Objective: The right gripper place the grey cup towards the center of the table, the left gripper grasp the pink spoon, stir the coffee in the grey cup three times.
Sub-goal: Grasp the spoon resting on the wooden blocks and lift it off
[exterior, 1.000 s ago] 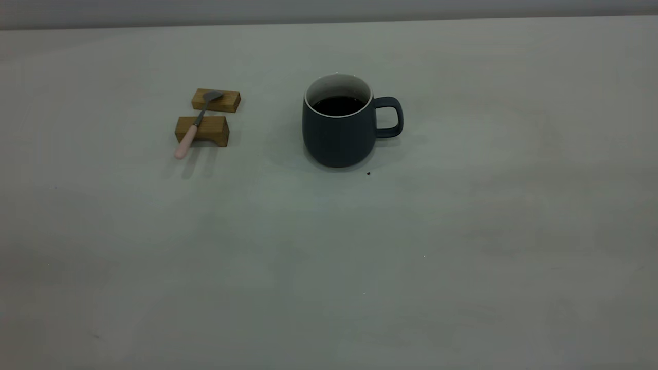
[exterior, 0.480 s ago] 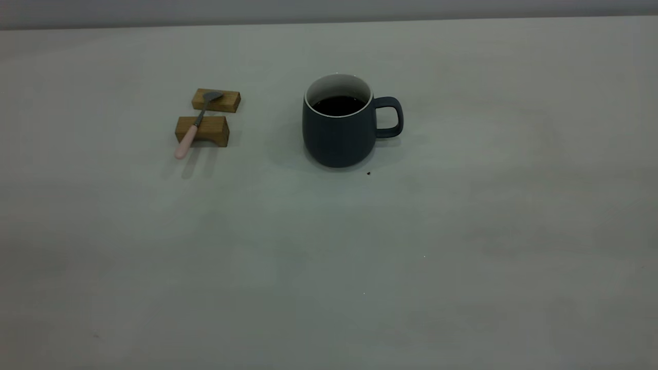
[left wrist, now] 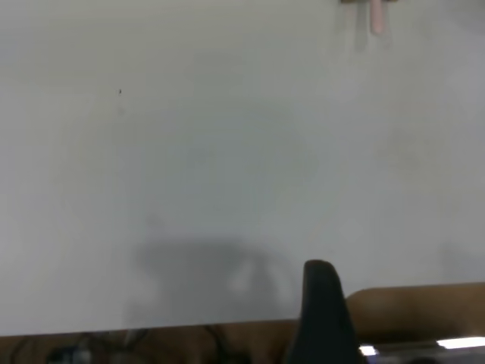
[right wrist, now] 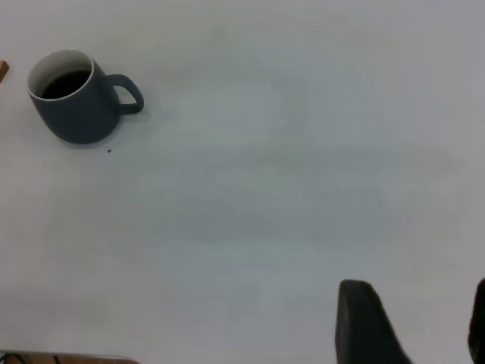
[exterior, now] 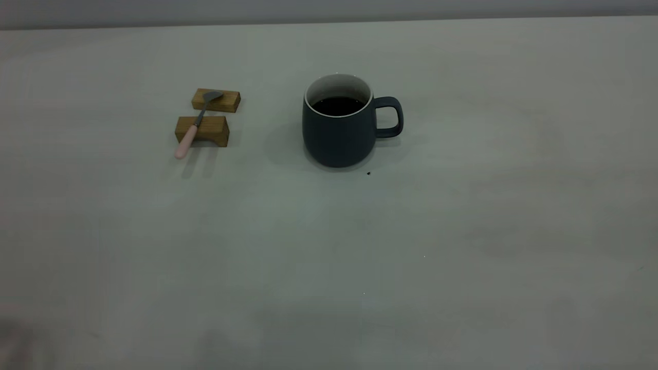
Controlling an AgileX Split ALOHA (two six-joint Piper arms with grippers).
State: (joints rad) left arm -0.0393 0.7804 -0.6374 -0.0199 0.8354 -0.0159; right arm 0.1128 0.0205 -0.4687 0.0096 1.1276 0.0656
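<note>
No change in the last second: grey cup (exterior: 336, 133) stayed at 12 o'clock from worktop (exterior: 411, 257) centre, pink spoon (exterior: 193, 128) at its 9 o'clock on wooden blocks (exterior: 213, 131). Right hand (right wrist: 420, 326) was released, well away from the cup. Left hand (left wrist: 322, 311) was open. Looked like the task hadn't started.

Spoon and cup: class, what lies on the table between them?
Nothing: in the exterior view, bare table separates the spoon, resting on two wooden blocks, from the cup.

exterior view angled down over table (exterior: 462, 231), wrist views high and far, only the right one sharing grey cup (right wrist: 76, 106)
</note>
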